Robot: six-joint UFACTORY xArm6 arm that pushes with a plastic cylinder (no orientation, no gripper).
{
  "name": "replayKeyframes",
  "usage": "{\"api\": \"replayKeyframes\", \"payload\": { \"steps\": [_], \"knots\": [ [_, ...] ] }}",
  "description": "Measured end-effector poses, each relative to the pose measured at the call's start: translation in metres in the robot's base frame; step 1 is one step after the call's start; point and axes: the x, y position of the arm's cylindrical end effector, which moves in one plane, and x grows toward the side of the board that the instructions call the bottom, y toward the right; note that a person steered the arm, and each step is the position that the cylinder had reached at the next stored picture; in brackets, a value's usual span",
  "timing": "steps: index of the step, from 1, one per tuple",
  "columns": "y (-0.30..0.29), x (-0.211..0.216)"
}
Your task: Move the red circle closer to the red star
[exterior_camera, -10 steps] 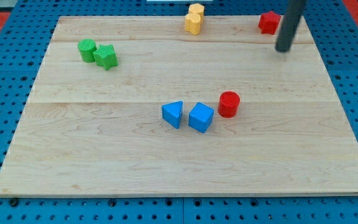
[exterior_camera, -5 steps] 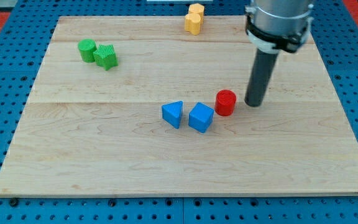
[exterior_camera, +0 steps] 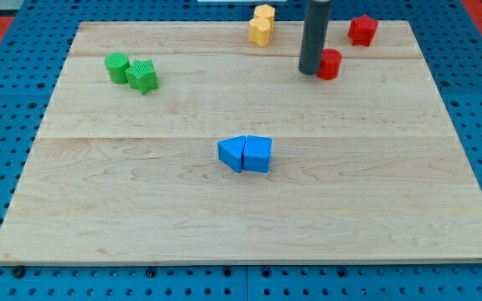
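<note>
The red circle (exterior_camera: pixel 330 64) sits near the view's top right of the wooden board (exterior_camera: pixel 141 209). The red star (exterior_camera: pixel 361 30) lies up and to the right of it, a short gap apart. My tip (exterior_camera: pixel 310 70) rests on the board just left of the red circle, touching or almost touching its left side. The dark rod rises from there out of the view's top.
Two yellow blocks (exterior_camera: pixel 261 25) sit at the top edge, left of the rod. A green cylinder (exterior_camera: pixel 117 66) and a green block (exterior_camera: pixel 142 76) sit at upper left. A blue triangle (exterior_camera: pixel 233 153) and blue cube (exterior_camera: pixel 258 155) touch at the centre.
The red circle has moved from beside the blue cube up to near the red star. My tip moved up and left with it. The blue cube shifted left against the blue triangle.
</note>
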Motion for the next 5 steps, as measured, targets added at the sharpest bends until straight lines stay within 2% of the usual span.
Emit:
{"api": "replayKeyframes", "payload": {
  "steps": [1,3,4,5],
  "knots": [
    [0.034,0.003],
    [0.049,0.007],
    [0.076,0.02],
    [0.09,0.012]
  ]
}}
